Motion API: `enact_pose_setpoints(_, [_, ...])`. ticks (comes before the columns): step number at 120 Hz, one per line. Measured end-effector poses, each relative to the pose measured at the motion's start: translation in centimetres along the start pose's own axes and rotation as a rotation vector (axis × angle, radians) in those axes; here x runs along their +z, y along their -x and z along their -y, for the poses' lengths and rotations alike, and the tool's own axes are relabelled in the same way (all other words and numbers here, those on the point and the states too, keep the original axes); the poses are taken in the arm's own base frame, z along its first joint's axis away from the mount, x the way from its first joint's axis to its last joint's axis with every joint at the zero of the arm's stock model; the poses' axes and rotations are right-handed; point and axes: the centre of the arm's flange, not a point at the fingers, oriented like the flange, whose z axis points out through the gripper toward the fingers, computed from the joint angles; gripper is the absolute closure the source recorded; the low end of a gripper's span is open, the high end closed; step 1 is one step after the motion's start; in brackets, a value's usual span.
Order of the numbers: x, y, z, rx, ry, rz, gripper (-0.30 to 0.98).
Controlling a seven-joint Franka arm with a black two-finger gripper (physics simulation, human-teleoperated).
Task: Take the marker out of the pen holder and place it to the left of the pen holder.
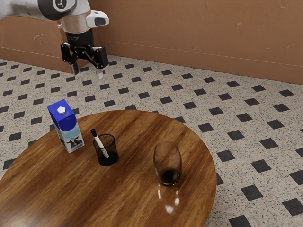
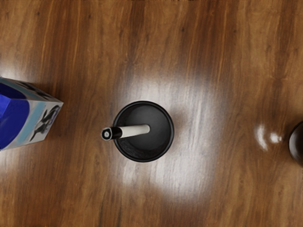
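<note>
My gripper (image 1: pixel 87 73) hangs high above the table's far side, its two fingers spread apart with nothing between them. The black mesh pen holder (image 1: pixel 106 150) stands upright on the table, well below the hand. A white marker (image 1: pixel 100 143) with a black cap leans inside it, the capped end sticking out over the rim on the milk carton's side. From above, the wrist view has the round pen holder (image 2: pixel 161 139) near its middle and the marker (image 2: pixel 135 130) tilted across its opening, cap toward the carton.
A blue and white milk carton (image 1: pixel 68 130) stands on one side of the holder, also seen as the carton (image 2: pixel 28 113) from above. On the other side is a clear glass (image 1: pixel 167 163) with a dark base. All stand on the round wooden table (image 1: pixel 61 194).
</note>
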Motion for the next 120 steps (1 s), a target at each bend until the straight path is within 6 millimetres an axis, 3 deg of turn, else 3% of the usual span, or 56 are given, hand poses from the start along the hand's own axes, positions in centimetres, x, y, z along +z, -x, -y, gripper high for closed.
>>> enact_pose_setpoints(20, [-0.6,-0.7,-0.1,-0.02,0.001,-0.018,0.0])
enact_pose_setpoints(25, [1.1,-2.3,-0.2,-0.026,-0.001,0.005,0.0])
enact_pose_setpoints(34, [6.1,-5.4,-0.6,-0.035,0.006,0.068,0.0])
enact_pose_setpoints(49, [12.3,-8.1,-1.5,-0.048,0.044,0.135,0.0])
enact_pose_setpoints(80, [19.2,-11.0,-1.1,-0.122,0.129,0.174,0.0])
enact_pose_setpoints(101, [20.8,-11.7,5.6,-0.265,0.216,0.194,0.0])
enact_pose_setpoints(112, [20.5,-11.3,7.4,-0.276,0.225,0.207,0.0])
enact_pose_setpoints(120, [21.3,-9.3,8.2,-0.274,0.221,0.225,0.0])
